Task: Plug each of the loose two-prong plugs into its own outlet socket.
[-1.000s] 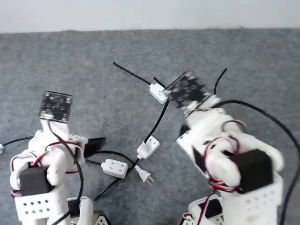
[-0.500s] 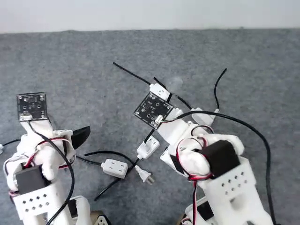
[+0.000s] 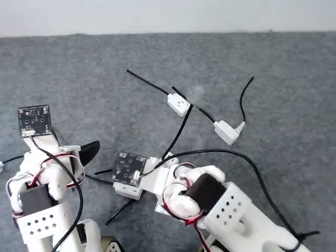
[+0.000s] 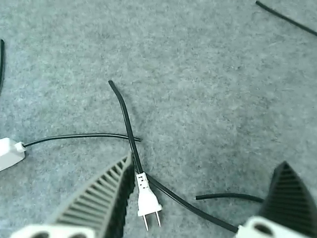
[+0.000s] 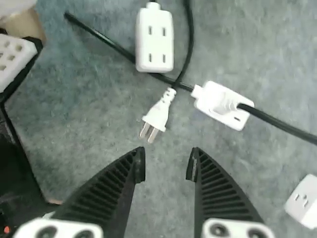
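The right gripper (image 5: pixel 166 158), fingers a little apart, hangs just above the loose plug (image 5: pixel 156 116) lying near the white socket block (image 5: pixel 154 42), so it should descend straight and close on the plug's body, not on the prongs or cord.

End effector (image 5: pixel 166 157) parted — loose plug (image 5: pixel 156 116) just off its tips, outlet socket (image 5: pixel 154 43) beyond, grey carpet (image 5: pixel 84 99)

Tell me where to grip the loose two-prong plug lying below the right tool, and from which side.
Grip the plug across its white body, just behind the prongs, probably coming straight down from above. It lies flat with its prongs toward the right tool, leaving both body sides clear.
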{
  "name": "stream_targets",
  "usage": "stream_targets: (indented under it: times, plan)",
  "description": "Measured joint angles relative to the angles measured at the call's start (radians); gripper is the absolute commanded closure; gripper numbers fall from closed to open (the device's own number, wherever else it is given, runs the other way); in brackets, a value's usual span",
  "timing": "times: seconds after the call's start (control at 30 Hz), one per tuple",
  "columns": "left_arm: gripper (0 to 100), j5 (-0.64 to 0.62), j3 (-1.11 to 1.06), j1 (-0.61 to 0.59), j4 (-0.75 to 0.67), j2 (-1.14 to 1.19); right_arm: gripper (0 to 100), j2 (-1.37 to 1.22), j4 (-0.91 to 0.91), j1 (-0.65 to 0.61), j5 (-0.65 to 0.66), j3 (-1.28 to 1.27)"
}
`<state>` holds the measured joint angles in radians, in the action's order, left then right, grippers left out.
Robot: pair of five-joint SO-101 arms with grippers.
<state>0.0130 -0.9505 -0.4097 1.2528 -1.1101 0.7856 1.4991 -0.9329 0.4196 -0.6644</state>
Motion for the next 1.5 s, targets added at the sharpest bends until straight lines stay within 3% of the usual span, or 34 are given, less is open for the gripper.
stream_targets:
  times: [0.2, 0.57, 0.7, 0.87, 1.5]
  plan:
    - [59, 0.000, 0.000, -0.003, 0.000, 0.000, 84.3, -0.180, -0.117, -0.009, 0.000, -0.020]
    - [59, 0.000, 0.000, -0.123, -0.052, 0.000, 84.3, -0.594, -0.236, -0.011, -0.044, 0.003]
    - [59, 0.000, 0.000, -0.124, -0.052, 0.000, 84.0, -0.641, -0.244, -0.011, -0.048, 0.052]
    - [59, 0.000, 0.000, -0.124, -0.052, 0.000, 74.6, -0.677, -0.244, -0.011, -0.048, 0.089]
    - [59, 0.000, 0.000, -0.124, -0.052, 0.000, 76.8, -0.830, -0.281, -0.011, -0.101, 0.100]
